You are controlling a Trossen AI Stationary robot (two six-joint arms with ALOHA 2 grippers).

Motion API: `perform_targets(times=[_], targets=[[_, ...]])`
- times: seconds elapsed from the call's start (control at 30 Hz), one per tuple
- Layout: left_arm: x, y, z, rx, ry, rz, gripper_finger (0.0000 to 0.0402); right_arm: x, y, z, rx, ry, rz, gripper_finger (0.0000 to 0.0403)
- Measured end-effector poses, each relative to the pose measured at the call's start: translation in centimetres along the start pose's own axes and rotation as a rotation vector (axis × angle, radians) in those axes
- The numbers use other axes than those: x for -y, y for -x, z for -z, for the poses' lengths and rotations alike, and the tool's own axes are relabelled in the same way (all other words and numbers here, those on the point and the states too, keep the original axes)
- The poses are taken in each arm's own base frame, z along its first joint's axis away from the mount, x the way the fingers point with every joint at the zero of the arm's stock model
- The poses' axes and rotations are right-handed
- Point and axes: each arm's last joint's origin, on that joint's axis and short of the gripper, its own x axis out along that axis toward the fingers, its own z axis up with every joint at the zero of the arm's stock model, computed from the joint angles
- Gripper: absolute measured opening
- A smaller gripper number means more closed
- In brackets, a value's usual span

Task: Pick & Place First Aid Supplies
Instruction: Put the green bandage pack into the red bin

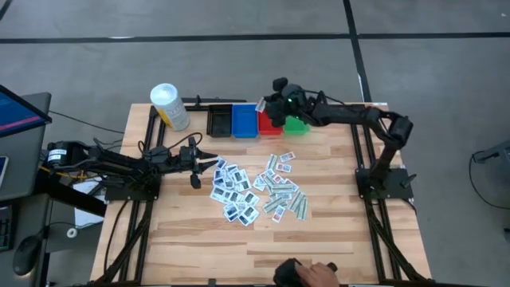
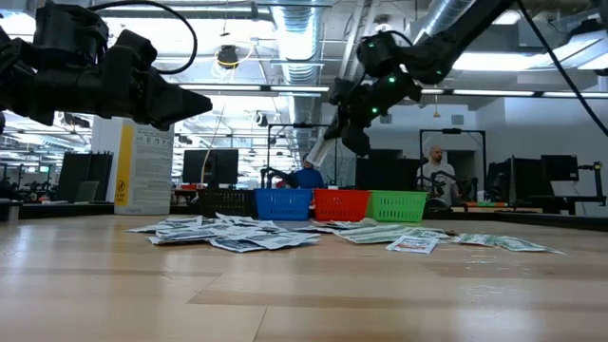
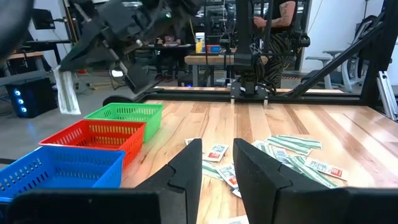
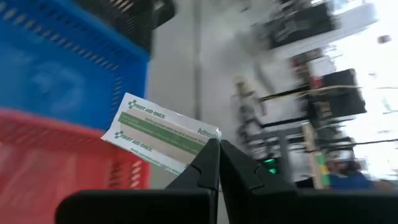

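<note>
High view: the right gripper [image 1: 267,105] hangs over the red bin [image 1: 269,121] at twelve o'clock; most packets [image 1: 255,190] remain mid-table. Right wrist view: fingers pinch a green-striped bandage strip [image 4: 158,134]. Left wrist view: the left gripper [image 3: 217,163] waits slightly spread, empty.

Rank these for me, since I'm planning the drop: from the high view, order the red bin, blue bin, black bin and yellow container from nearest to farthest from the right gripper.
1. Red bin, just under the right gripper.
2. Blue bin, next leftward.
3. Black bin, left again.
4. Yellow container, at the table's far-left corner.
</note>
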Motion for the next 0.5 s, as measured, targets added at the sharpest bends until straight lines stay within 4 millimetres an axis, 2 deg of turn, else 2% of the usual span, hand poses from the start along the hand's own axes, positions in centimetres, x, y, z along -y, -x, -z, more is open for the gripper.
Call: perform_targets(times=[0.23, 0.5], targets=[[0.0, 0.0, 0.0, -0.002, 0.001, 0.0, 0.0093, 1.3, -0.9, -0.3, -0.095, 0.029, -0.185, 0.0001], [0.0, 0.0, 0.0, -0.002, 0.008, 0.0, 0.0093, 1.5, -0.7, 0.6, -0.034, -0.006, -0.354, 0.0001]])
